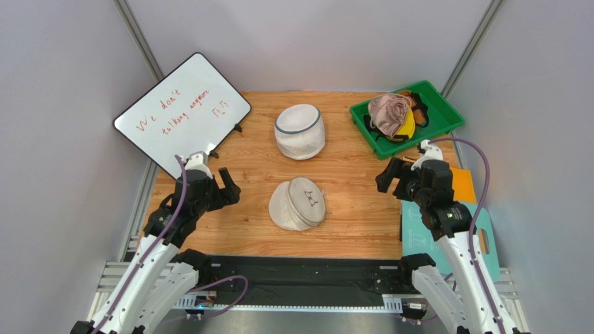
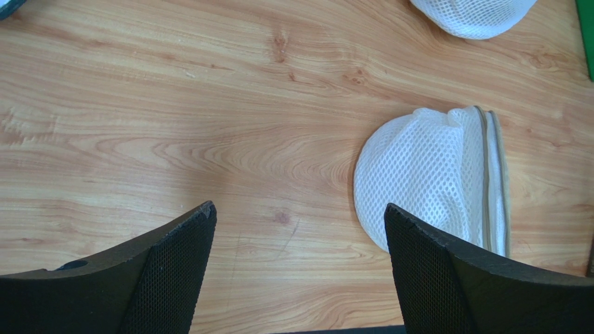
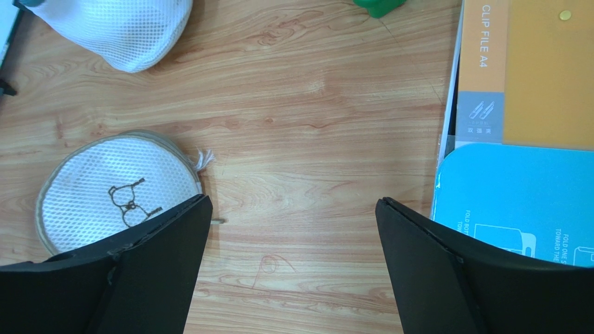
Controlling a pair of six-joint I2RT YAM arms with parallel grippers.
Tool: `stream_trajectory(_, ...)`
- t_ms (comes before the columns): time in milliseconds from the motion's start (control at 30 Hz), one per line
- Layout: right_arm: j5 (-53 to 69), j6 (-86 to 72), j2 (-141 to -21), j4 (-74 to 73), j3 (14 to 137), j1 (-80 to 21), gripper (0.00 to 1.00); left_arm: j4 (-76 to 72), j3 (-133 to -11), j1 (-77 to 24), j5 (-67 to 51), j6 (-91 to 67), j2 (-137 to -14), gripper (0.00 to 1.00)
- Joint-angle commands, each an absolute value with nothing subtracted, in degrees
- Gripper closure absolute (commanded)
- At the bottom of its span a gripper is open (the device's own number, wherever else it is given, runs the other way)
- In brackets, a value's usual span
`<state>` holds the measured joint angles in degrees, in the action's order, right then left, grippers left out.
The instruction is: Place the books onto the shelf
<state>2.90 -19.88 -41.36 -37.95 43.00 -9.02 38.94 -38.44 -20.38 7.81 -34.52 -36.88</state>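
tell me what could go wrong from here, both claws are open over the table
1. No book or shelf shows in any view. The right claw hangs beside the orange clip file and blue folder, so it may grab the wrong thing.
2. The flat mesh bag lies just beside the left claw; lowering there could snag it.
3. The whiteboard is propped close to the left claw; a wide swing might knock it.

flat orange clip file (image 3: 530, 69) lying label-up at the right edge of the table (image 3: 314, 104); a light blue folder (image 3: 516, 202), also flat, overlaps its near end, with its printed side up and rounded corners
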Motion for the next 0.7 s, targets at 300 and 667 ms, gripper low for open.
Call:
stream_trajectory(300,4.39,-20.74,-33.22,-39.37,42.54,-8.53,0.05,43.85,-42.54,-20.04,8.96,-31.20,-28.83,0.03)
stream_trajectory(667,4.13,-20.39,-33.31,-39.20,42.36,-8.52,0.05,43.68,-42.36,-20.04,8.62,-30.23,-26.63,0.03)
